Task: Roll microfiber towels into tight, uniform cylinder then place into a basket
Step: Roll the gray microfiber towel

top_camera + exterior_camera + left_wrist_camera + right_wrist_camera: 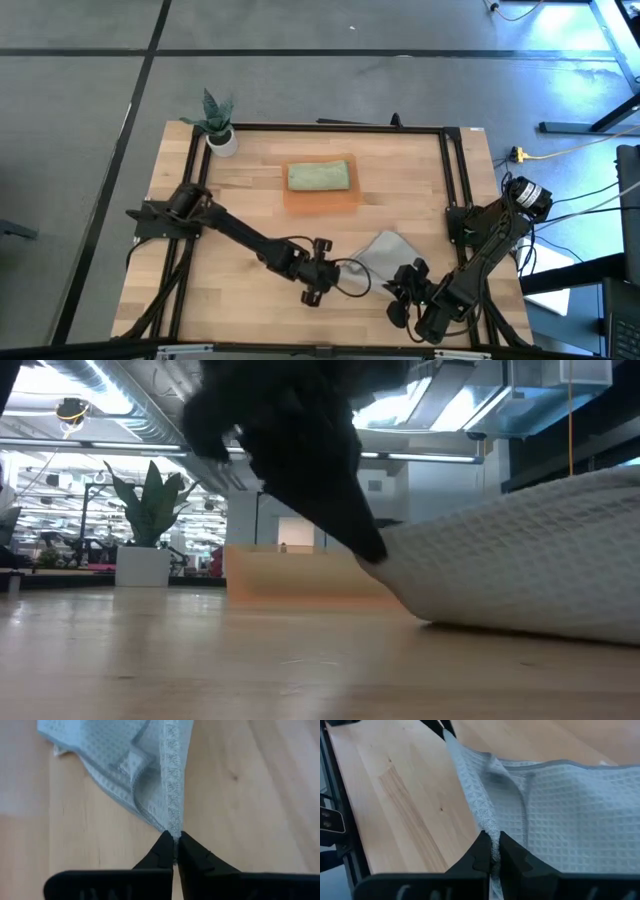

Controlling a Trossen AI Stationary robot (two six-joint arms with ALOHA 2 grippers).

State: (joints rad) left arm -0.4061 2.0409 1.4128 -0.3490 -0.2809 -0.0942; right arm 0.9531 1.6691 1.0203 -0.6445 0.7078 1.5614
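2 towels are in sight. 1 is a grey waffle-weave towel (pixel 385 252) lying crumpled on the wooden table (pixel 250 215) near its front edge, between the 2 arms. The other is a green towel (pixel 319 176), folded or rolled flat, resting inside the 1 orange basket (pixel 320 201), which sits toward the back middle of the table, well apart from the grey towel.

The left gripper (pixel 345 268) reaches in from the left side and is pinched tight on a corner of the grey towel; in the left wrist view its 2 fingers (pixel 162 851) meet on the stitched hem at the towel's tip. The right gripper (pixel 408 285) is at the front right of the table and is likewise clenched on the towel, its fingers (pixel 482 851) closed over a thick folded edge in the right wrist view. So both grippers hold the same towel at 2 different points along its near side.

In the low view the grey towel rises as a pale mound on the right, with a dark arm coming down onto its left end, and the basket shows behind.

1 small potted plant (pixel 218 125) in a white pot stands at the back left corner of the table.
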